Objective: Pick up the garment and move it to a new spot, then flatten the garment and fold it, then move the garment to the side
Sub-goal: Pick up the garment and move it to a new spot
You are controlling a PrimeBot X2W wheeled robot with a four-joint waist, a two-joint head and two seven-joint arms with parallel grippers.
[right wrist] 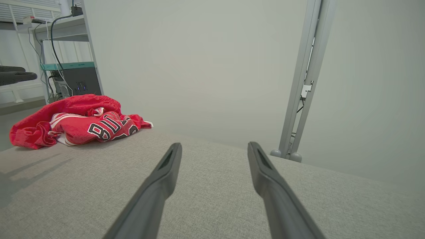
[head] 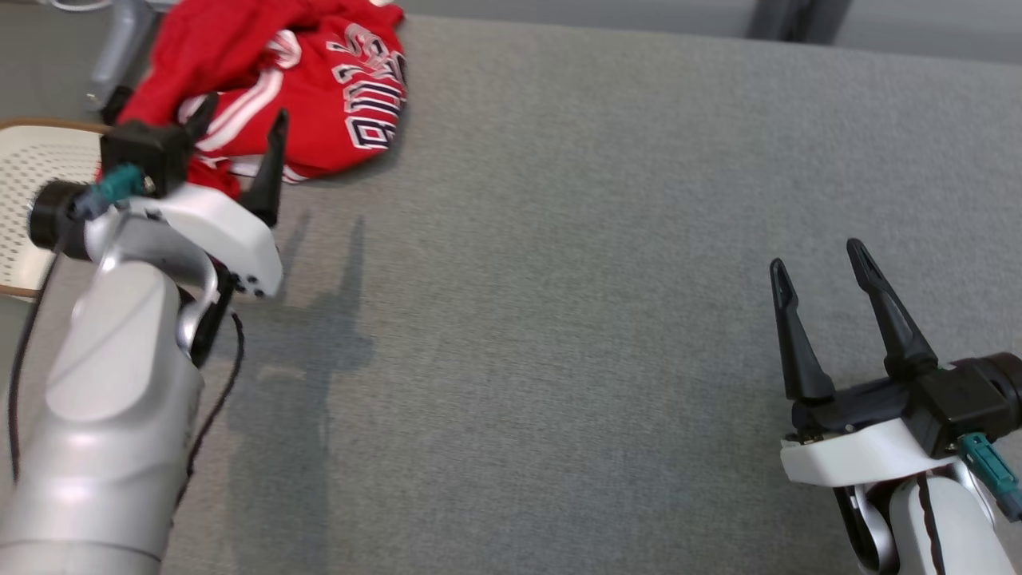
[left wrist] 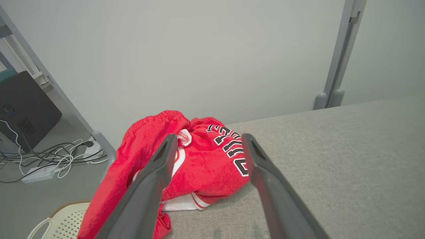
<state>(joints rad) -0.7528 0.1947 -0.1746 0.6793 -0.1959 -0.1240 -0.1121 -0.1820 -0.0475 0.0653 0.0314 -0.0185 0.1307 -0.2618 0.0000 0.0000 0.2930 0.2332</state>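
Observation:
The garment [head: 319,88] is a crumpled red jersey with white stripes and dark lettering, heaped at the far left corner of the grey table [head: 559,279]; part of it hangs over the left edge. My left gripper [head: 239,120] hovers just in front of the heap, open, its fingers empty. In the left wrist view the garment [left wrist: 202,166] lies between and beyond the spread fingers [left wrist: 156,172]. My right gripper [head: 818,267] stands open and empty at the lower right, far from the cloth. The right wrist view has the garment [right wrist: 79,124] at far left.
A white perforated basket stands left of the table, below the hanging cloth. Cables and a power strip [left wrist: 43,166] lie on the floor. A grey post [left wrist: 335,66] rises behind the table's far edge.

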